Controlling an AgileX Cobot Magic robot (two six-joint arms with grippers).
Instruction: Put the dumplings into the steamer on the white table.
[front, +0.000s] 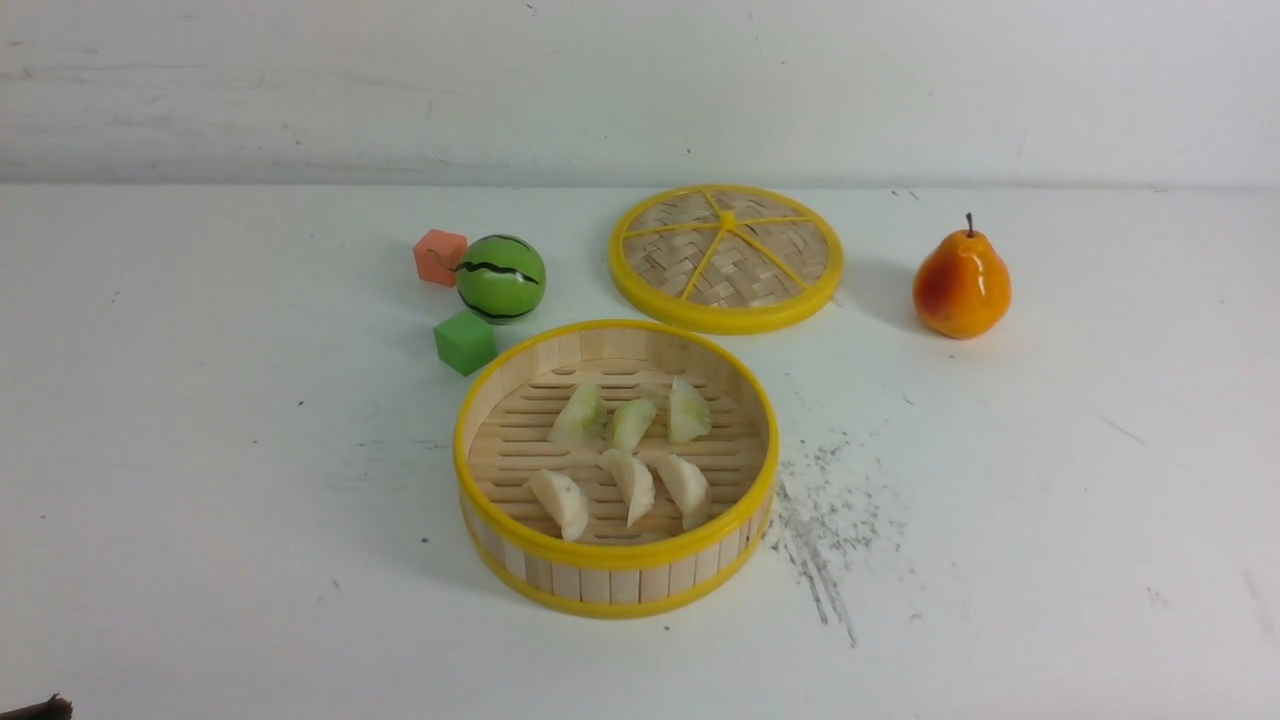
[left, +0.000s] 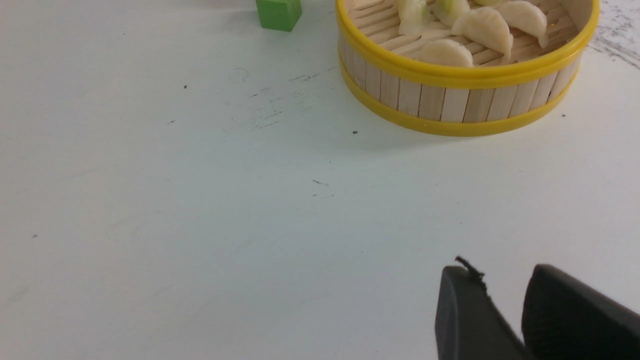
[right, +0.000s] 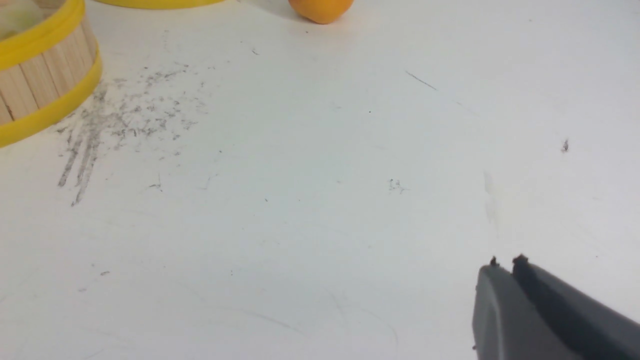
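Bamboo and yellow plastic pretty much fill my feed right now. Going left to right across the white bench: an orange cube far back, a green cube nearer to me, and a striped watermelon ball touching or almost touching the orange one.

Then the steamer, sitting flat around the middle of the bench. All six dumplings are inside it, lying on the slatted floor in two rows. The three green dumplings make up the far row. The left and middle ones have their long axes running near-to-far with the far tips leaning right, while the right one points almost straight away from me. The three cream dumplings are the near row, roughly parallel, long axes also near-to-far but slanted the other way, near tips swung right.

Behind and a bit right of the steamer is the woven lid, flat on the bench. Well off to the right stands a pear, stem up.

On the wrist cams, the left end effector is spread a bit with nothing in it, hanging over bare bench short of the steamer. The right end effector has its fingers pressed together, empty too.
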